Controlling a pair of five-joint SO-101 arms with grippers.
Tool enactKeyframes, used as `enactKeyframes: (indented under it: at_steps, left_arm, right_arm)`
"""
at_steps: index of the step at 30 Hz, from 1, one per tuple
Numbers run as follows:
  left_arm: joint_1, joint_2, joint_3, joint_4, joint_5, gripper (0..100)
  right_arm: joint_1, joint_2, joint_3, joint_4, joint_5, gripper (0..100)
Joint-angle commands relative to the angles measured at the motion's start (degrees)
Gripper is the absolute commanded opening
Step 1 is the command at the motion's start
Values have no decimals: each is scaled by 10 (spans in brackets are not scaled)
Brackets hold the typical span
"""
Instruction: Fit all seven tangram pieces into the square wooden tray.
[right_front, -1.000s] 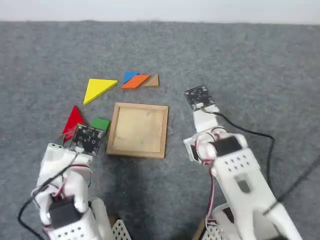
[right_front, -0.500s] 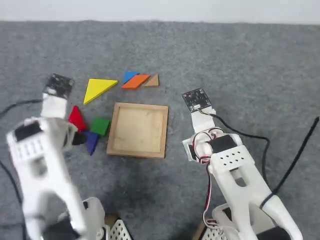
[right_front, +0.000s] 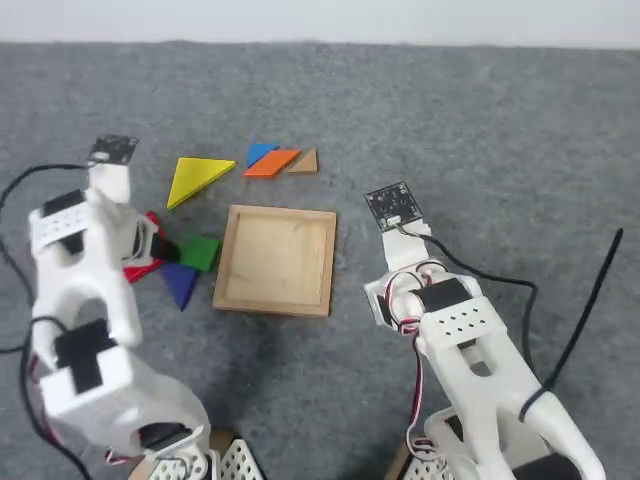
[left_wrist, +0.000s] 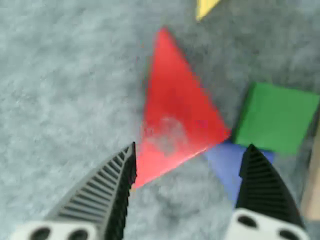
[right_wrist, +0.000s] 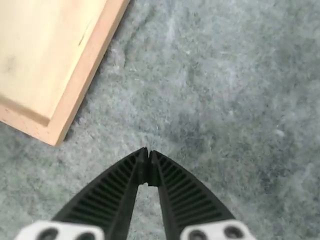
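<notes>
Left pincer (left_wrist: 190, 150) is hanging open just above the red triangle (left_wrist: 172, 125), jaws straddling its near corner, one of them sitting over the blue piece (left_wrist: 227, 165). Green square (left_wrist: 277, 117) is touching the red's tip. Right pincer (right_wrist: 148, 154) is resting clenched and empty over carpet (right_wrist: 225, 100) beside the tray (right_front: 275, 258), which is lying bare. Yellow triangle (right_front: 197, 178) and three small pieces (right_front: 272, 161) are lying beyond it. Risk: closing here may be catching blue along with red, or shoving green. The flat piece may be slipping out against the pile.

Red triangle (left_wrist: 172, 120), green square (left_wrist: 275, 117), blue piece (left_wrist: 227, 167), yellow triangle (right_front: 198, 178), pale wooden tray (right_front: 272, 303).
</notes>
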Motion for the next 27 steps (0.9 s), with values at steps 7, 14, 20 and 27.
enactKeyframes:
  at_steps: [7, 14, 20, 27]
  left_arm:
    - [101, 24, -177, 17, 14, 319]
    - [125, 154, -348, 18, -93, 319]
    - [141, 347, -622, 146, -129, 319]
    - [142, 608, -1007, 289, -154, 319]
  right_arm:
    - [0, 0, -4, -12, -2, 9]
    - [0, 0, -3, -11, -2, 9]
    - [0, 0, -3, -11, -2, 9]
    - [0, 0, -3, -12, -2, 9]
